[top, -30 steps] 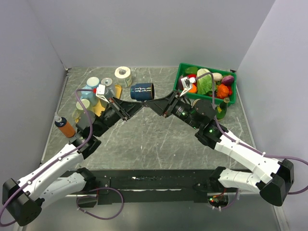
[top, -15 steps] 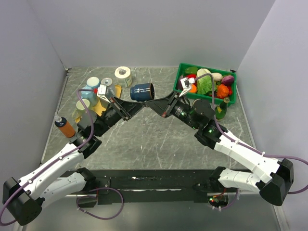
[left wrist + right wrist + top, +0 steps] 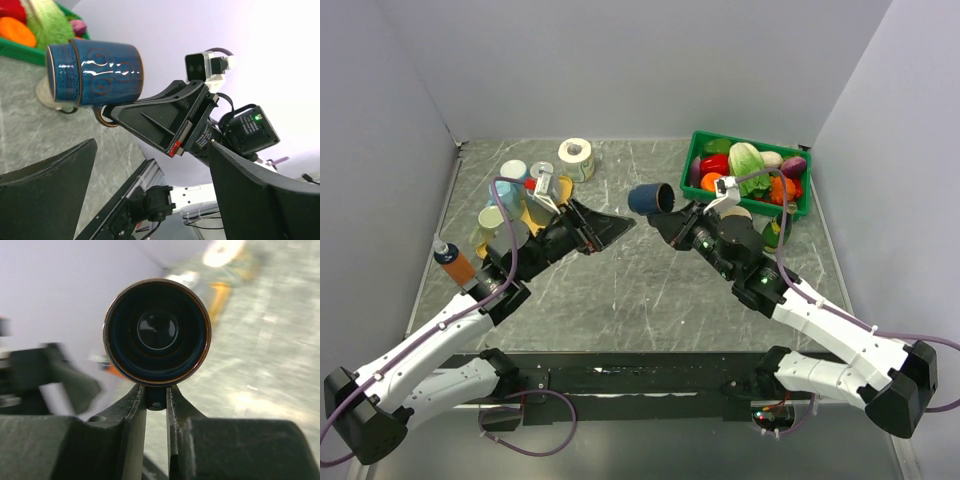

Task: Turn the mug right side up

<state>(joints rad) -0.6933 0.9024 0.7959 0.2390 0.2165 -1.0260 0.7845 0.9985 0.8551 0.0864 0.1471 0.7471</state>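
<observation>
The blue glazed mug (image 3: 648, 198) hangs above the table on its side, its mouth turned toward my right arm. My right gripper (image 3: 676, 214) is shut on the mug's handle. In the right wrist view I look straight into the mug (image 3: 157, 330), and the handle sits pinched between the right gripper's (image 3: 156, 396) jaws. My left gripper (image 3: 617, 224) stands wide open to the left of the mug, apart from it, holding nothing. The left wrist view shows the mug (image 3: 95, 75) sideways, carried by the right gripper (image 3: 165, 120), beyond the spread jaws of my left gripper (image 3: 152, 145).
A green bin (image 3: 698, 143) full of vegetables stands at the back right. A tape roll (image 3: 576, 157), several cups (image 3: 510, 172) and an orange bottle (image 3: 454, 266) crowd the left side. A green bottle (image 3: 779, 231) stands near the bin.
My left gripper has opened and let go of the mug. The right gripper has carried the mug to the right and turned it.
</observation>
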